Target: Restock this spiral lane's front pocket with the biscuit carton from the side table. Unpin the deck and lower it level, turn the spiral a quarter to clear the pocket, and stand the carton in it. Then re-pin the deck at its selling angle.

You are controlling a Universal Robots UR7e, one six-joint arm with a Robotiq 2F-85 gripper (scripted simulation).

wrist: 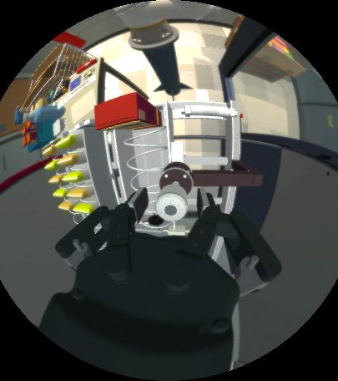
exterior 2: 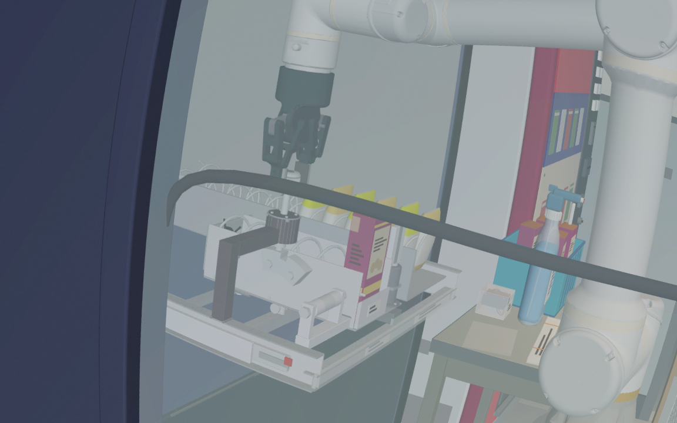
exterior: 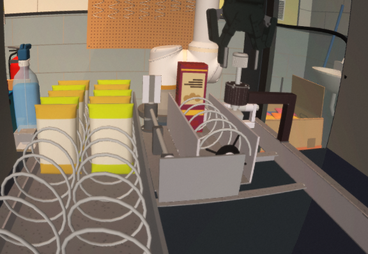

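The red biscuit carton [exterior: 192, 94] [exterior 2: 369, 257] [wrist: 126, 111] stands upright in the spiral lane, its lower half hidden behind the lane's grey side wall and the wire coils [exterior: 213, 126]. The lane's deck tilts, and a black spiral knob [exterior: 223, 150] sits at its near end. On the right side of the lane a white knurled pin [exterior: 240, 60] [wrist: 170, 204] rises through a dark knurled collar [exterior: 236, 94] on a dark brown bracket [exterior: 281, 107]. My gripper [exterior: 240, 59] [exterior 2: 291, 169] [wrist: 171, 204] hangs around the pin's head, open and holding nothing.
Two neighbouring spiral lanes [exterior: 83, 131] on the left hold yellow and orange pouches. A blue spray bottle [exterior: 25, 86] stands further left. A cardboard box [exterior: 300, 118] sits to the right beyond the tray rail, and a dark cable crosses behind the arm.
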